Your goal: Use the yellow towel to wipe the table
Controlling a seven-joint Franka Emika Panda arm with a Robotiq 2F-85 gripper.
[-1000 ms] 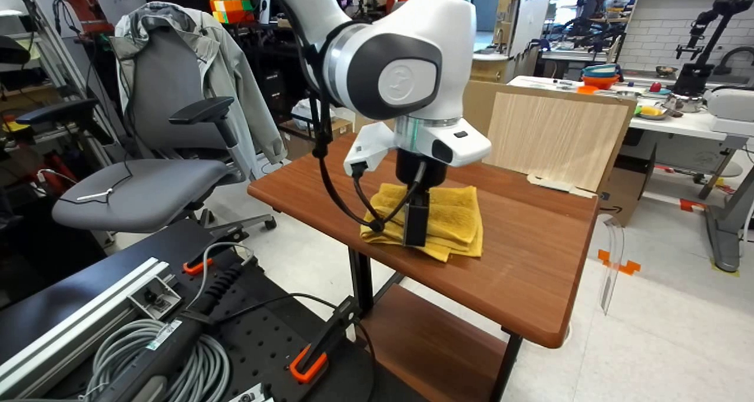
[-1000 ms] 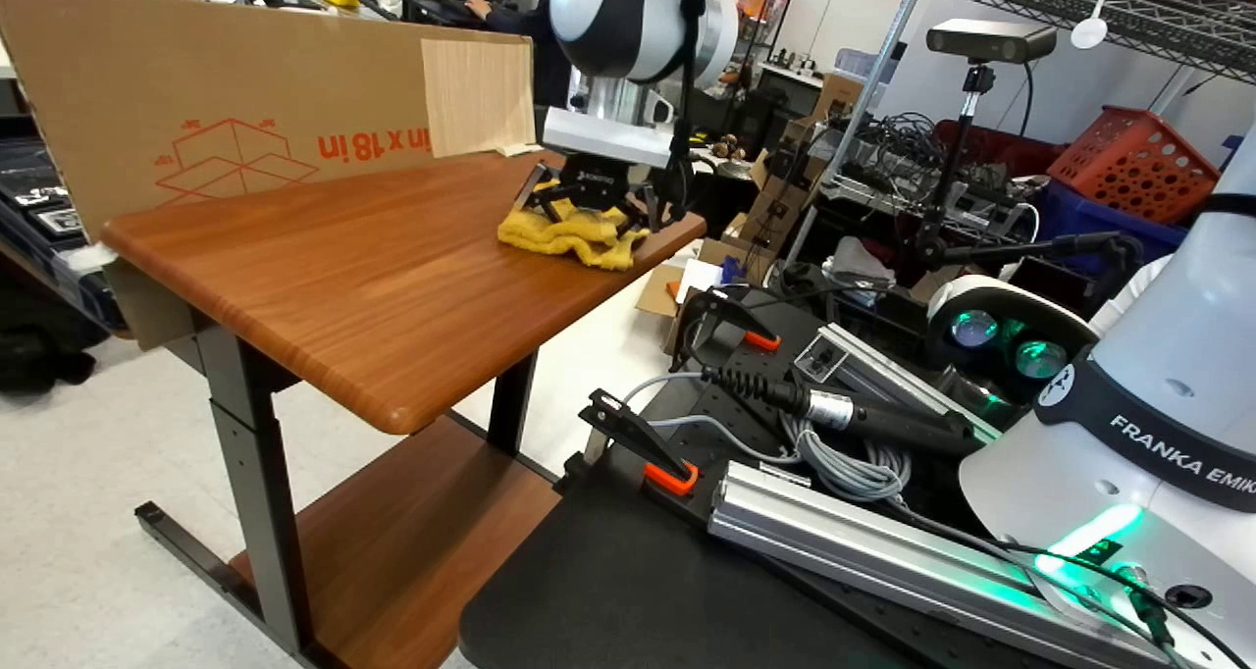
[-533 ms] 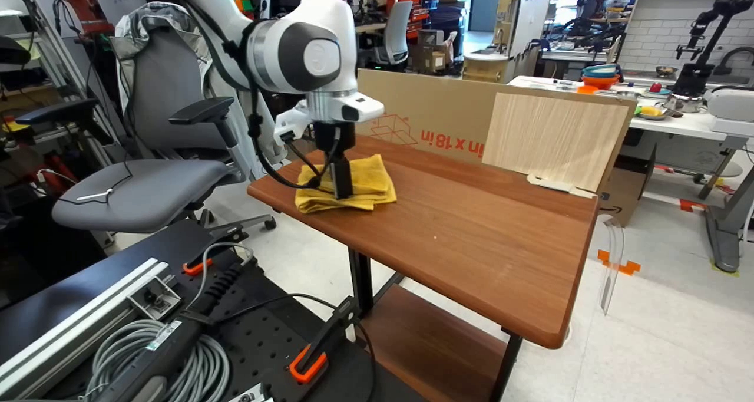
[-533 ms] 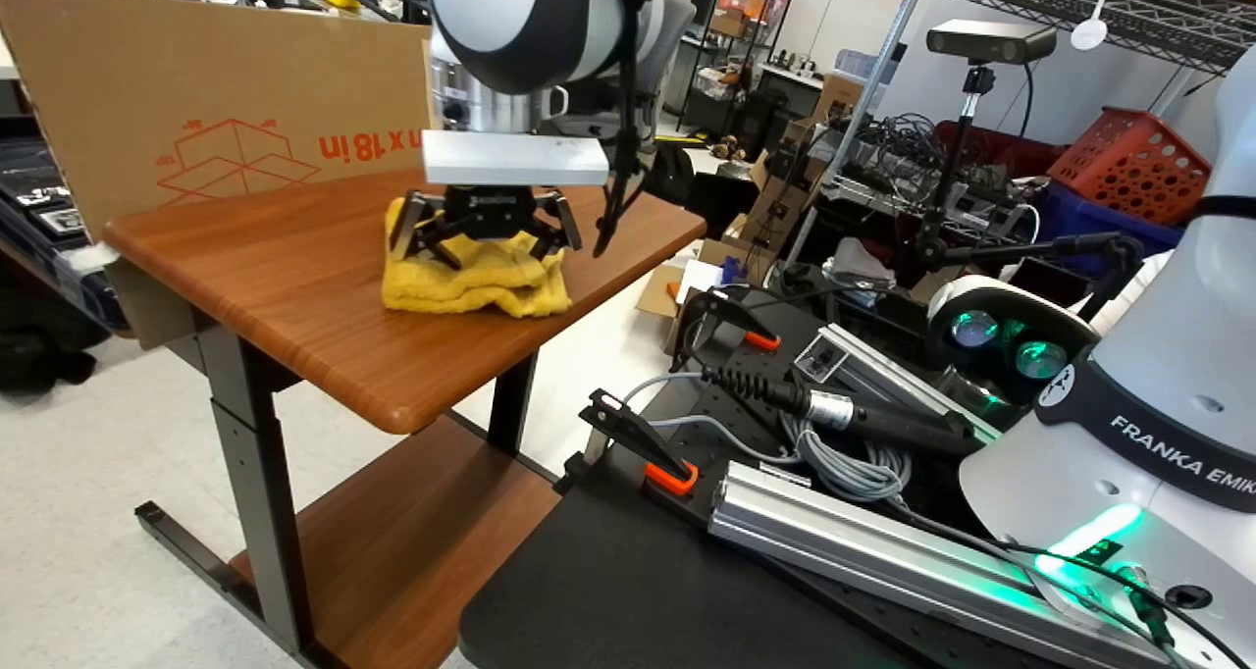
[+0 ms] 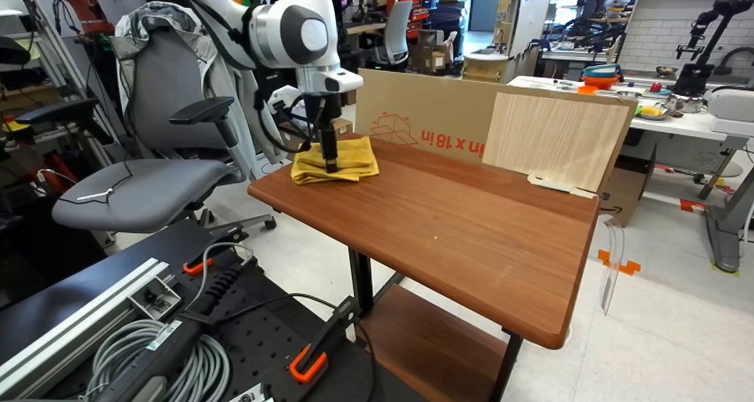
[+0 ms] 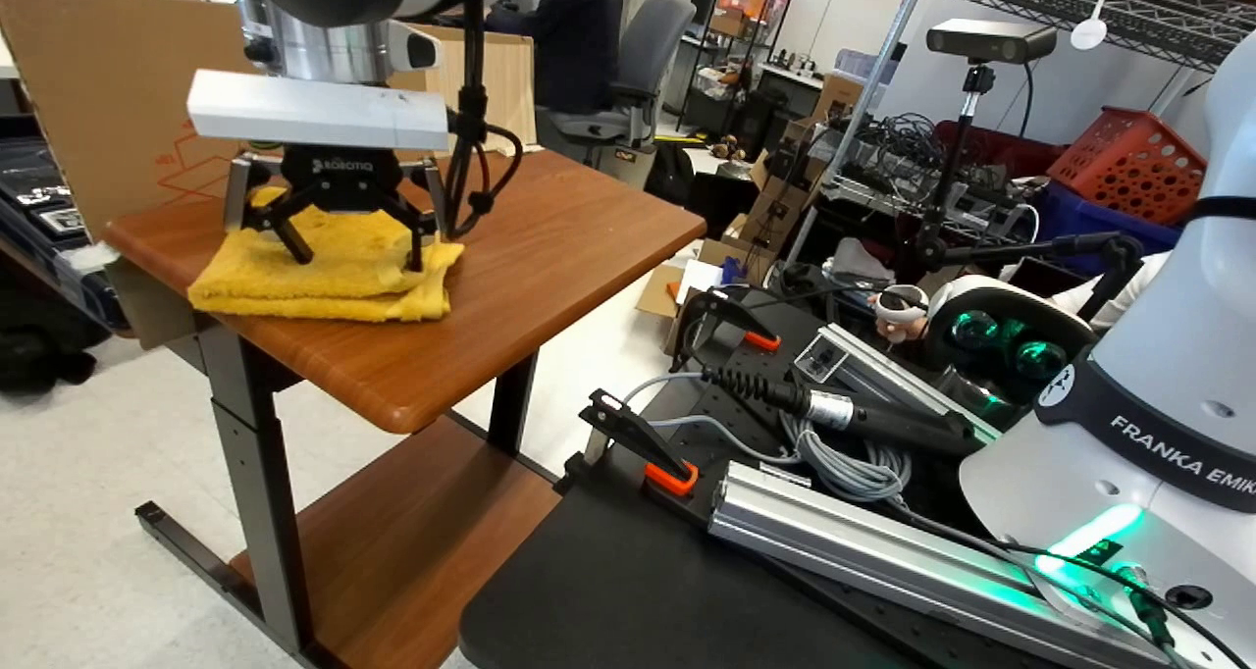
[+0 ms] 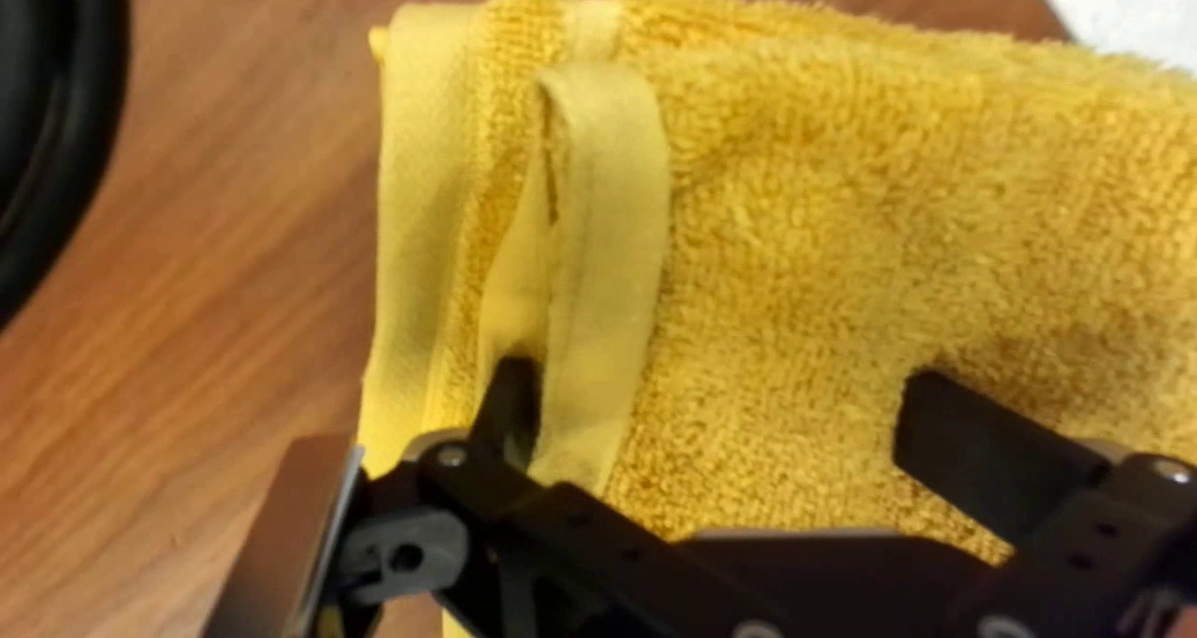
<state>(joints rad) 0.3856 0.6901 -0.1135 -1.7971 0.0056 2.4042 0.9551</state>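
A folded yellow towel (image 5: 360, 157) lies on the brown table (image 5: 459, 231). In an exterior view it sits at the table's far left corner. It also shows in the other camera's picture (image 6: 304, 282) and fills most of the wrist view (image 7: 795, 208). A loop of yellow band stands up near its left edge in the wrist view. My gripper (image 7: 713, 385) is open, with its two black fingers wide apart and pressing down on the towel's top. In an exterior view, the gripper (image 6: 358, 257) points straight down onto the towel. The fingertips' very ends are partly sunk in the cloth.
A cardboard sheet (image 5: 412, 104) stands along the table's back edge, with a light wood panel (image 5: 554, 137) beside it. An office chair (image 5: 141, 184) stands off the table's left side. A black bench with clamps (image 6: 638, 434) stands between the table and the robot base (image 6: 1109, 492).
My gripper and the towel under it have moved together across the table, leftward in both exterior views. The fingers have stayed spread.
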